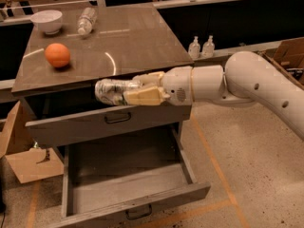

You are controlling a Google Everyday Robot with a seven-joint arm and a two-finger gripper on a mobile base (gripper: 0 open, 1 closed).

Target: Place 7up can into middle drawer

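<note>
My gripper (127, 89) reaches in from the right and is shut on the 7up can (110, 90), a silvery can held on its side. The can hangs in the air in front of the cabinet's front edge, a little higher than the cabinet top and above the middle drawer (133, 208). The middle drawer is pulled far out and its grey inside shows nothing in it. The upper drawer is only slightly out.
On the cabinet top (137, 37) lie an orange (57, 55), a white bowl (46, 21) and a clear plastic bottle (85, 21) on its side. A cardboard box (19, 148) stands at the left on the floor. Two small bottles (201, 46) stand behind at the right.
</note>
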